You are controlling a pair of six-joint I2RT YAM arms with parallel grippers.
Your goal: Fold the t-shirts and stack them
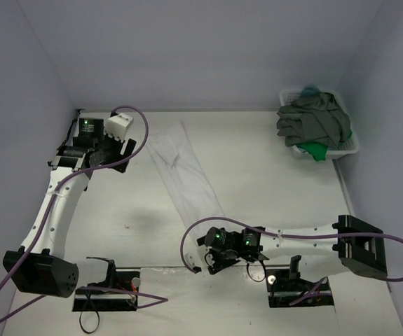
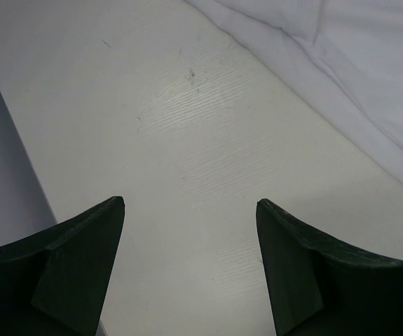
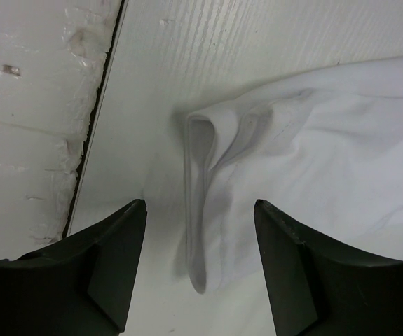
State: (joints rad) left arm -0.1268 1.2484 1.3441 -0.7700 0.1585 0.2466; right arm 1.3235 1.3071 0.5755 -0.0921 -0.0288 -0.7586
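A white t-shirt (image 1: 183,171) lies on the table as a long narrow strip running from the back middle toward the front. My left gripper (image 1: 120,148) is open just left of the strip's far end. In the left wrist view the gripper (image 2: 190,203) hovers over bare table, with the white cloth (image 2: 341,63) at the upper right. My right gripper (image 1: 214,264) is open at the strip's near end. In the right wrist view a rolled edge of the white t-shirt (image 3: 200,231) hangs between its spread fingers (image 3: 117,266), touching neither.
A white lattice basket (image 1: 348,148) stands at the back right, holding a dark grey t-shirt (image 1: 313,119), a green one (image 1: 315,149) and a bit of teal cloth (image 1: 310,89). Pale walls close in the table. A dark seam (image 3: 96,119) runs along the near table edge.
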